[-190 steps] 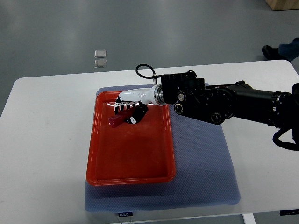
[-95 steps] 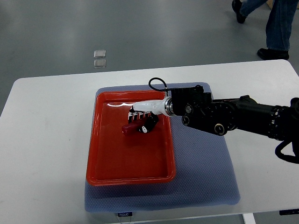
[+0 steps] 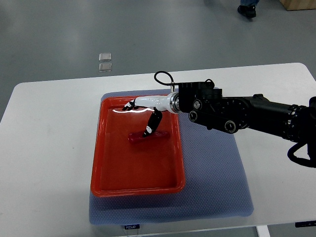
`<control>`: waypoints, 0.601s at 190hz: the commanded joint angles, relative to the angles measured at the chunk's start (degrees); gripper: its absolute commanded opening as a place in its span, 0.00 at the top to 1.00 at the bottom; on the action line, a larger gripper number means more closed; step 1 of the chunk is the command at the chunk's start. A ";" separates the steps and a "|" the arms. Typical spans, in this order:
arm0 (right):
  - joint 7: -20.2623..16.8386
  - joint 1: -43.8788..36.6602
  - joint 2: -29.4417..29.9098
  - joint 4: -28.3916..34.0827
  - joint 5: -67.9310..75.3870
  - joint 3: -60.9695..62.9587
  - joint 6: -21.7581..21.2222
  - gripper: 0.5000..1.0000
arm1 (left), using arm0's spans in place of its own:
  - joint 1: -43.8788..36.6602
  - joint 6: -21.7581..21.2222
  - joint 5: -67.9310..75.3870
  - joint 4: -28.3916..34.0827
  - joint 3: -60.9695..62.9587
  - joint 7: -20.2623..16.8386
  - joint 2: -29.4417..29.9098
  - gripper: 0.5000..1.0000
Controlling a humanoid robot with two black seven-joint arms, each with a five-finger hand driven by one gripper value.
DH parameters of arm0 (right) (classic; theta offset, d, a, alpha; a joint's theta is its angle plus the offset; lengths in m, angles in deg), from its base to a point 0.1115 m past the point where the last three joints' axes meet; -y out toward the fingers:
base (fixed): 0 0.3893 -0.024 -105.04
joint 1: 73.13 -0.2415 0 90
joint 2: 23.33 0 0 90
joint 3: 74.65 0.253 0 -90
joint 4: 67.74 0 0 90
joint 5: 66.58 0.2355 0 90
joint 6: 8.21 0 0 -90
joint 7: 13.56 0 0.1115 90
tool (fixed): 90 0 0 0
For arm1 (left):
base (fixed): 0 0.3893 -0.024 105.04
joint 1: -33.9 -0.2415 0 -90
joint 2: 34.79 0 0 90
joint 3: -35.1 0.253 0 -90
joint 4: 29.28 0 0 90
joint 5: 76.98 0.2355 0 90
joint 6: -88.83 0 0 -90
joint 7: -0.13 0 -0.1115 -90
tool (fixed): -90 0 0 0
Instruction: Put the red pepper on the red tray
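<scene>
Red pepper [image 3: 148, 136] lying flat inside red tray [image 3: 137, 182], upper half. Right hand [image 3: 144, 114] just above, fingers spread, holding nothing. Risk: thumb hanging close over pepper, could nudge it on retreat.

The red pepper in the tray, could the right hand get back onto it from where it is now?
Probably yes. The right hand hangs open just above the red pepper, which lies alone on the floor of the red tray. Nothing sits between them, and the tray's low rim shouldn't block a short drop down.
</scene>
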 commanded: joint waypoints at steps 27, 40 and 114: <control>1.07 -0.16 -6.42 0.61 9.30 11.20 -0.21 0.19 | -0.32 0.01 0.00 0.03 0.01 0.00 0.00 0.00; 1.95 2.21 -8.61 0.61 12.29 17.17 -1.18 0.19 | -0.32 0.01 0.00 0.03 0.01 0.00 0.00 0.00; 2.56 25.15 -10.99 0.52 35.84 54.44 -3.99 0.19 | -0.41 0.01 0.00 0.03 0.01 0.09 0.00 0.00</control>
